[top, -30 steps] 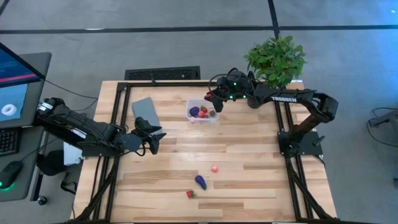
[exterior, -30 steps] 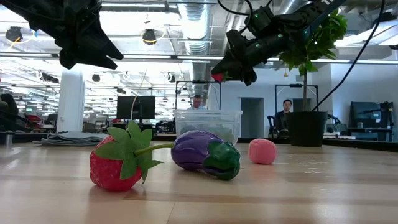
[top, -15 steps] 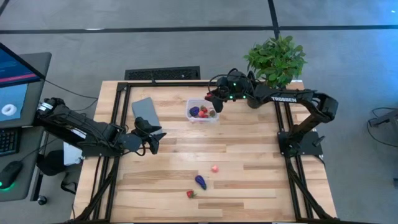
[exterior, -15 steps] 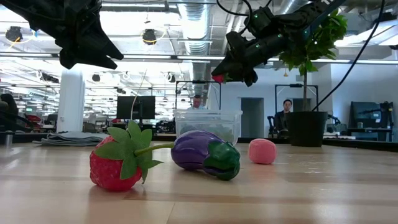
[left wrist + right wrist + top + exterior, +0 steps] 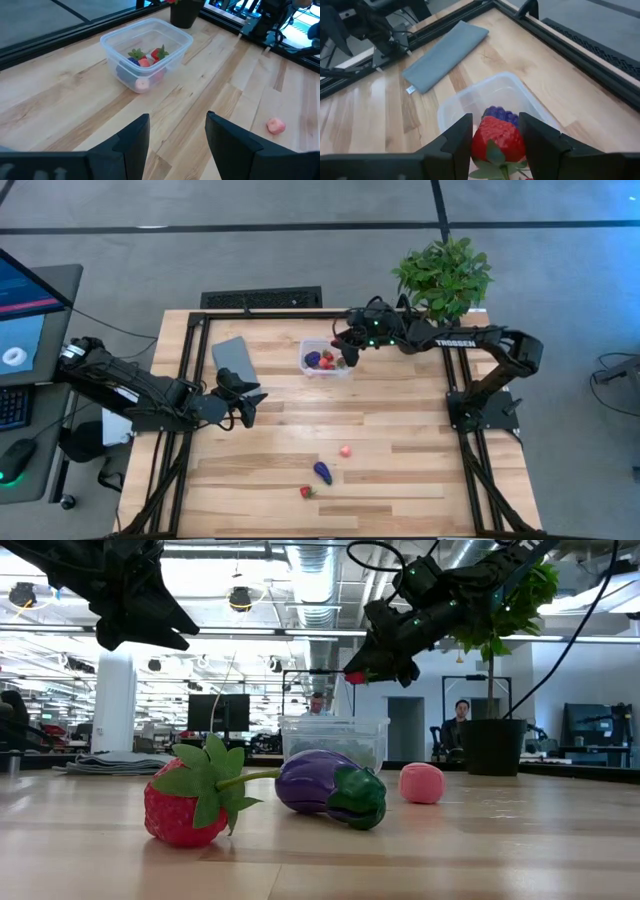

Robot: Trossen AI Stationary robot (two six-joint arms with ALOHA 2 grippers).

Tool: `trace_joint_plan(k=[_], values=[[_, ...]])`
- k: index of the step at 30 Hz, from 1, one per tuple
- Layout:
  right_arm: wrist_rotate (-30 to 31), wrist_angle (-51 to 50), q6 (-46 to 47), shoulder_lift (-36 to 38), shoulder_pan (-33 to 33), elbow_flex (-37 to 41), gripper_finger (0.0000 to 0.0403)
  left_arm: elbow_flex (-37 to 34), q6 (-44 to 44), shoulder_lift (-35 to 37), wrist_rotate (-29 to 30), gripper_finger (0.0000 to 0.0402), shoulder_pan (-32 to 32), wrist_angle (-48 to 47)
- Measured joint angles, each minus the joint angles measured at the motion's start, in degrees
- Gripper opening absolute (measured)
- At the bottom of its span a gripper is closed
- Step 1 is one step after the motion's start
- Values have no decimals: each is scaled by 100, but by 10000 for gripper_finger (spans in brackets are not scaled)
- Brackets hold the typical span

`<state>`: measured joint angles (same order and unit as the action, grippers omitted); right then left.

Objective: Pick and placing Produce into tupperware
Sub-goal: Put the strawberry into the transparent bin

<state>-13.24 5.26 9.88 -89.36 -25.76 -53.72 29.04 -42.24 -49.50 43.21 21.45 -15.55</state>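
Observation:
The clear tupperware stands at the table's far middle with a few pieces of produce inside, among them a purple one. My right gripper hovers over the tub's right side, shut on a red strawberry. A strawberry, a purple eggplant and a pink piece lie on the boards near the front. My left gripper waits open at the left, above the table, nothing between its fingers. My right gripper pinches the strawberry's red body between its two fingers. They slant down from the table's right side. The fruit is lifted clear, above the tub, with green leaves toward the wrist.
A flat grey cloth lies left of the tub. A potted green plant stands at the far right corner, close behind my right arm. Bare boards stretch between the tub and the loose produce.
My right gripper has sunk a little toward the tupperware, the strawberry still between its fingers.

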Motion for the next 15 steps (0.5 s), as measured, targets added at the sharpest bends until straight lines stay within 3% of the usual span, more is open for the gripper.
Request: trace_joint_plan(k=[15], values=[[597, 297, 76, 0, 321, 149, 182, 0, 63, 0, -3, 180, 1, 1]])
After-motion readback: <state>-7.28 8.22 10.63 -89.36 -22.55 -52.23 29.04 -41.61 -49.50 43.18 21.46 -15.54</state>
